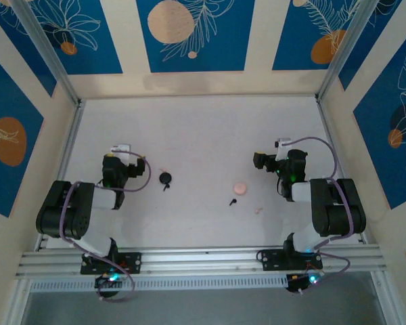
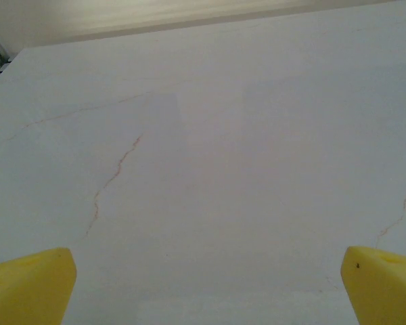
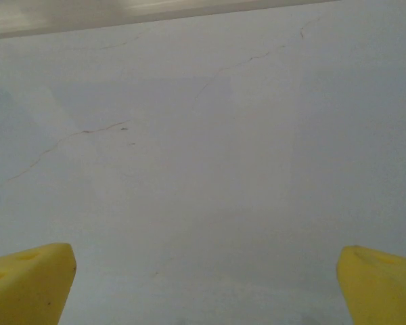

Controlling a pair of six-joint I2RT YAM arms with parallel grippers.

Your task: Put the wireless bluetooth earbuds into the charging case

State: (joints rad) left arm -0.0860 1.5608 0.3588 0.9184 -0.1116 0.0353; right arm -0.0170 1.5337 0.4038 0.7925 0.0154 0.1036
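A tiny black earbud [image 1: 233, 202] lies on the white table near the middle. A pale pink earbud [image 1: 258, 210] lies just right of it and nearer the front. A round pink charging case [image 1: 239, 187] sits just behind the black bud. A round black case [image 1: 165, 177] lies further left, with a small black bit at its near side. My left gripper [image 1: 118, 159] hovers left of the black case, open [image 2: 206, 284], its yellow fingertips [image 2: 34, 284] wide apart over bare table. My right gripper [image 1: 281, 161] is right of the pink case, open [image 3: 206, 281] and holding nothing.
The white table [image 1: 203, 135] has fine hairline cracks and is walled by blue-patterned panels with aluminium posts [image 1: 51, 54] at the back corners. A metal rail [image 1: 203, 261] runs along the near edge, carrying both arm bases.
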